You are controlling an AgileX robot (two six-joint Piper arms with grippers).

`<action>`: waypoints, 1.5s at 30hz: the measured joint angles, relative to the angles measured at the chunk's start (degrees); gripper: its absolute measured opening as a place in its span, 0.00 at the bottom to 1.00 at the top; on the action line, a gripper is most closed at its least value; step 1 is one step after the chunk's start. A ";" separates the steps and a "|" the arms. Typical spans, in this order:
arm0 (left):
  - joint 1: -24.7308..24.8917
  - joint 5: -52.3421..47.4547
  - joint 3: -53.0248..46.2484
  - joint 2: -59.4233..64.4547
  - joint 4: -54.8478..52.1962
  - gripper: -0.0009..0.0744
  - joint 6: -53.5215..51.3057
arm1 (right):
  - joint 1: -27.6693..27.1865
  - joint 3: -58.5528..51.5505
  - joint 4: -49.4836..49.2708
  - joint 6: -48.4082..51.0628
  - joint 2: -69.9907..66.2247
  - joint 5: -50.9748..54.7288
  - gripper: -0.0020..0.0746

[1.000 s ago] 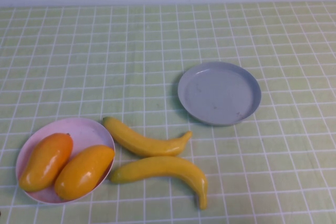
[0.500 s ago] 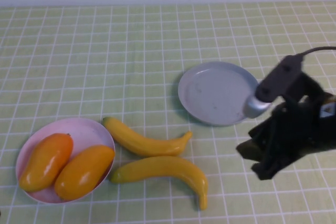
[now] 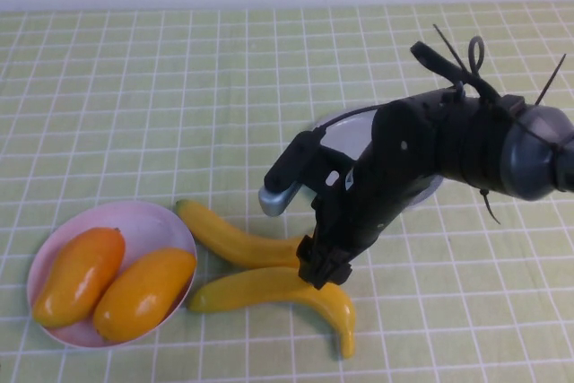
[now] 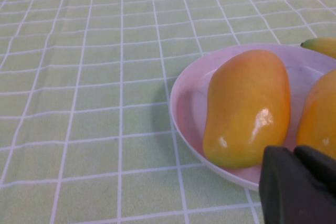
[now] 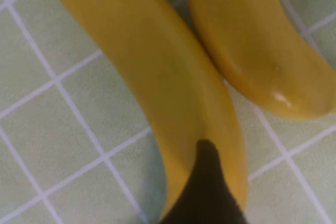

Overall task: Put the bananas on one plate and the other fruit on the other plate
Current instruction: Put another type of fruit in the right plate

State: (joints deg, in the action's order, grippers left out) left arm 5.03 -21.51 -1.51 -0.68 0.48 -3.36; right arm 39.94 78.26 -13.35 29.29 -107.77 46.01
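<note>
Two yellow bananas lie side by side on the cloth, the far one (image 3: 235, 241) and the near one (image 3: 256, 287). My right gripper (image 3: 319, 270) hangs low over the near banana's middle, close to it; in the right wrist view (image 5: 207, 182) it lies across that banana (image 5: 152, 77), with the other banana (image 5: 247, 40) beside it. The grey-blue plate (image 3: 341, 134) is mostly hidden under the right arm. Two orange-yellow mangoes (image 3: 79, 275) (image 3: 143, 293) lie in the pink plate (image 3: 152, 220). My left gripper (image 4: 299, 182) is shut and empty beside the pink plate's rim (image 4: 186, 103), near a mango (image 4: 247, 106).
A green checked cloth (image 3: 134, 87) covers the table. The right arm (image 3: 448, 145) stretches from the right edge across the grey-blue plate. The bananas lie just right of the pink plate; the far banana's tip (image 4: 321, 45) shows past its rim.
My right arm has come in from the right edge, swept across the grey-blue plate and dropped its gripper over the near banana. The fruit and plates have not moved.
</note>
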 joint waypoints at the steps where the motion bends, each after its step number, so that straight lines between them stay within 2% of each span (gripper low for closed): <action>1: 0.00 0.00 0.00 0.00 0.00 0.01 0.00 | 0.00 0.42 0.42 -0.27 -0.79 0.15 0.65; 13: 0.00 0.00 0.00 0.00 -0.11 0.01 0.00 | 3.01 1.04 0.75 -0.78 -1.80 4.47 0.65; 26: 0.00 0.00 0.00 0.00 -0.11 0.01 0.00 | 3.53 1.26 4.14 -3.67 -5.78 1.83 0.64; 29: 0.00 0.00 0.00 0.00 -0.11 0.01 0.00 | 3.53 1.33 4.40 -4.44 -5.85 1.47 0.58; 31: 0.00 0.00 0.00 0.00 -0.11 0.01 0.00 | 3.53 1.33 4.62 -5.61 -5.85 1.14 0.46; 32: 0.00 0.00 0.00 0.00 -0.11 0.01 0.00 | 3.53 1.33 4.75 -5.97 -5.73 1.14 0.43; 34: 0.00 0.00 0.00 0.00 -0.11 0.01 0.00 | 4.06 1.33 5.87 -6.89 -4.79 1.14 0.43; 40: 0.00 0.00 0.00 0.00 -0.11 0.01 -0.14 | 5.81 1.33 8.98 -14.75 5.05 -0.79 0.43; 45: 0.00 0.00 0.00 0.00 -0.11 0.01 -0.14 | -0.27 1.47 12.99 -27.12 9.69 -4.74 0.43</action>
State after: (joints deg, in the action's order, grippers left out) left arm 5.03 -21.51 -1.51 -0.68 0.37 -3.50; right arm 39.67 79.73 -0.36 2.17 -98.08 41.27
